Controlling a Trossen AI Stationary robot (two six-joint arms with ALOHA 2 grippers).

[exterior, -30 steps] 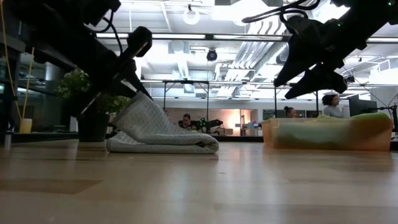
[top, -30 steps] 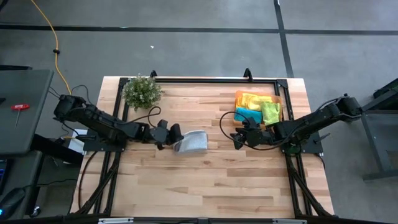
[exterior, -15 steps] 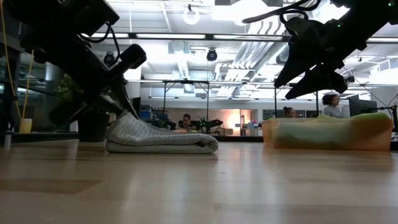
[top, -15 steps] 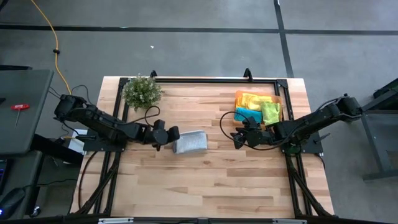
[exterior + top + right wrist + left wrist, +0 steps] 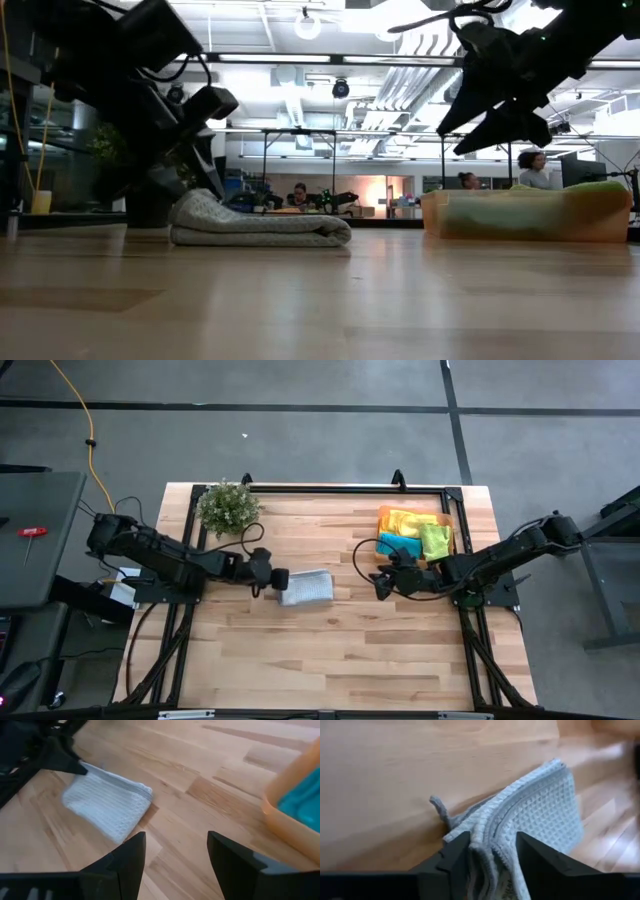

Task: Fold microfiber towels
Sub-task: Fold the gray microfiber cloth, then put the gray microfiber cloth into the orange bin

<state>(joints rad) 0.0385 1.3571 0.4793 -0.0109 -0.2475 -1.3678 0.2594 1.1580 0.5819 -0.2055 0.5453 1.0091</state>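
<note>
In the low view the pale grey-blue waffle-weave microfiber towel lies folded flat on the wooden table; half a second ago its left edge was still lifted and pinched. The left gripper has lowered that edge, and its fingers are now parted, the towel's corner loosely between them, no longer clamped. This fold seems finished. Farther right, the right gripper hangs above the table with open, empty fingers, unchanged. Behind it, the flat orange rectangular tray holds the yellow, teal and lime green towels, still waiting.
</note>
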